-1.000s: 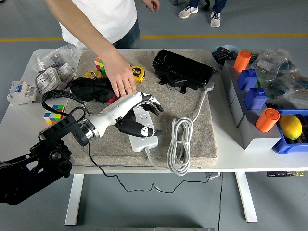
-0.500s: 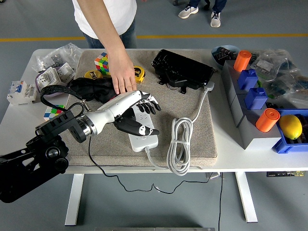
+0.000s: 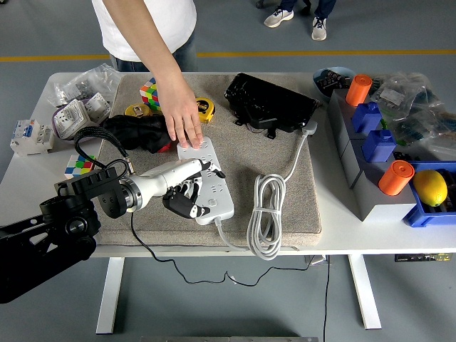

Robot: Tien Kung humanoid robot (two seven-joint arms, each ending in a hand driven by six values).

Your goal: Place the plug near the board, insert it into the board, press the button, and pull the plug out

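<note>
Honestly, I worry that my left hand (image 3: 187, 194), fingers curled at the near end of the power strip (image 3: 205, 179) and holding nothing I can see, could shove the strip while the plug (image 3: 311, 127) lies well apart beside the black case (image 3: 271, 103), with a person's hand (image 3: 182, 121) pressing the far end.

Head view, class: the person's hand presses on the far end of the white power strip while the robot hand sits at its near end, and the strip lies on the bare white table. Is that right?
Not quite. The head view shows the power strip lying on the beige mat, not the bare table. The rest holds: the person's hand presses its far end and the robot hand sits at its near end.
</note>
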